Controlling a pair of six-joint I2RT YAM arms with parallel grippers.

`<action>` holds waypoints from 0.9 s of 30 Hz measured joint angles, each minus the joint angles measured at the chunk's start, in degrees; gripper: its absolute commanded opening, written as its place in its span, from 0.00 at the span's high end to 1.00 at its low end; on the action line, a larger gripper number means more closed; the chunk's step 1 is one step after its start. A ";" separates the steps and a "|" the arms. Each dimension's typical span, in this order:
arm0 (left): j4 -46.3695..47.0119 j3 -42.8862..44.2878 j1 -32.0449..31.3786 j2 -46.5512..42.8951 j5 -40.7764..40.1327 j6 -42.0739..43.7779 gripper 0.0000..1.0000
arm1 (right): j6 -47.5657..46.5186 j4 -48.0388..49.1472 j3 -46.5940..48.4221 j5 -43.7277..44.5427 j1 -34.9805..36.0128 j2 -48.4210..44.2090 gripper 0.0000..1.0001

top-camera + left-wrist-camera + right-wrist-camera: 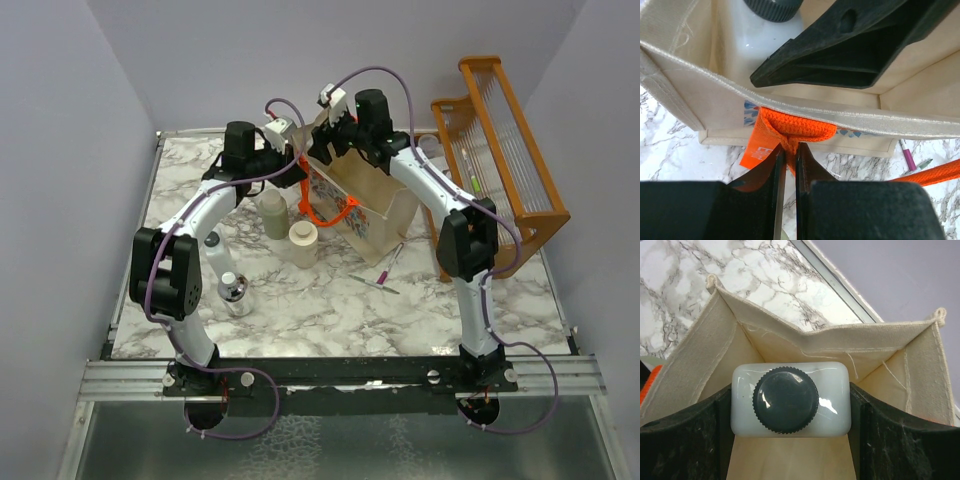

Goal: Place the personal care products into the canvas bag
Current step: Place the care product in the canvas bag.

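While the canvas bag [840,340] is held open so it cannot flop, the right hand [790,410] grips a white bottle [835,385] with a dark cap between its fingers [690,440], inside the bag mouth; the left hand [789,165] pinches the orange handle [790,129] tight.

- White marble-patterned table top [330,310] with grey veins, evenly lit, with only soft shadows
- Plain pale lavender-grey walls [60,150] close it in at left, back and right
- Orange wooden slatted rack [500,150] at the table's right rear
- Silver metal rail [560,375] runs along the near edge, with a textured grey sheet [340,440] below it
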 measured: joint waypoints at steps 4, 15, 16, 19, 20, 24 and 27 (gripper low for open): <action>-1.16 0.13 0.00 0.00 0.28 0.35 1.00 | -1.11 1.11 -0.24 0.02 0.00 1.44 0.99; -3.10 0.96 0.00 -0.02 1.01 1.51 1.00 | -2.45 2.32 -4.02 -0.02 -0.17 2.21 0.99; -3.32 1.07 0.00 -0.02 1.05 1.51 1.00 | -2.64 2.75 -4.76 0.00 -0.31 2.21 0.99; -4.17 2.08 0.00 -0.02 1.20 1.51 1.00 | -2.99 2.78 -6.12 -0.02 -0.39 2.25 0.99; -4.44 2.47 0.00 -0.02 1.27 1.51 1.00 | -3.02 2.80 -6.47 0.00 -0.42 2.27 0.99; -4.90 3.67 0.00 -0.02 1.44 1.55 1.00 | -3.17 3.65 -6.88 -0.22 -0.44 2.75 0.99; -5.46 3.76 0.00 -0.02 1.44 1.86 1.00 | -3.41 4.22 -6.69 -0.68 -0.44 3.21 0.99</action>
